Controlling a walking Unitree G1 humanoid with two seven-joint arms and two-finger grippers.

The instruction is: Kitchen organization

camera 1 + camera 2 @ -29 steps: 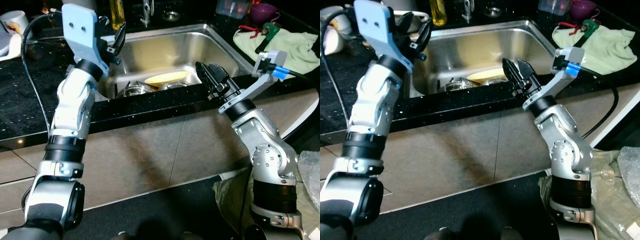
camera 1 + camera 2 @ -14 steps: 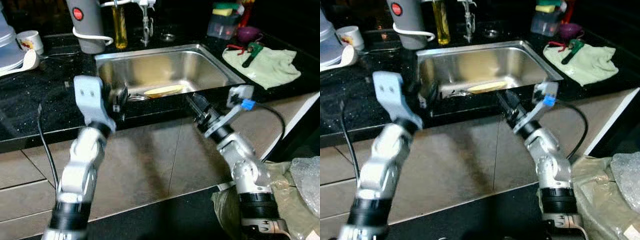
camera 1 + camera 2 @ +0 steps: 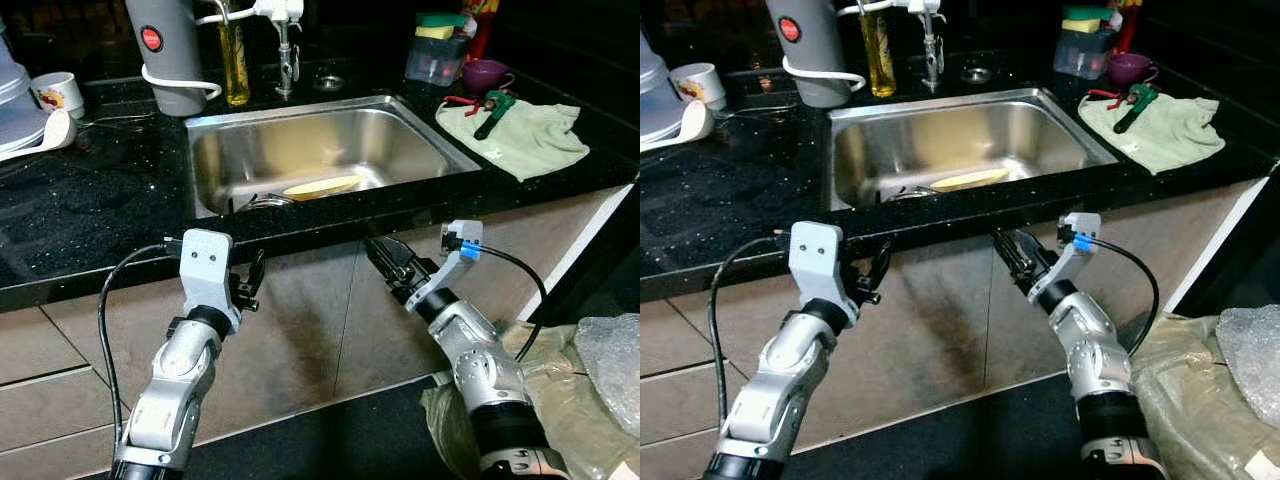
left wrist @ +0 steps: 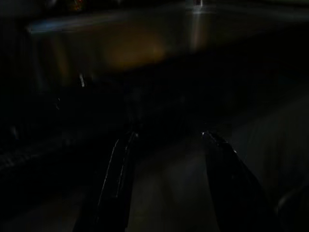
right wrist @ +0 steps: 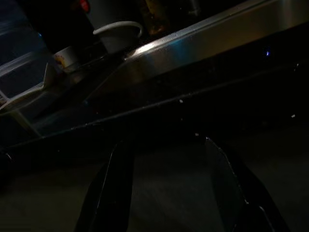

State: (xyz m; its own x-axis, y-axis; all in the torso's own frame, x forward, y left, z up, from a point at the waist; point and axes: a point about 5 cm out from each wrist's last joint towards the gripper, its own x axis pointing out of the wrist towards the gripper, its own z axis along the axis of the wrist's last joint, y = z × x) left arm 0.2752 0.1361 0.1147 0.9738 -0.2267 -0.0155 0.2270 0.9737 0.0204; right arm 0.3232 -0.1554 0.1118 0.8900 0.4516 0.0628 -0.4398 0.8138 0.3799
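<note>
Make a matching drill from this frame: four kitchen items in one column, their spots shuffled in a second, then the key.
Items
1. pale yellow oval plate
2. green-handled tool
3. white mug with a red print
4. tall bottle of yellow oil

Places
A. on the black counter at the far left
B. down in the stainless steel sink
C. behind the sink, beside the chrome tap
D. on the light green cloth right of the sink

Pairs: 1-B, 2-D, 3-A, 4-C
</note>
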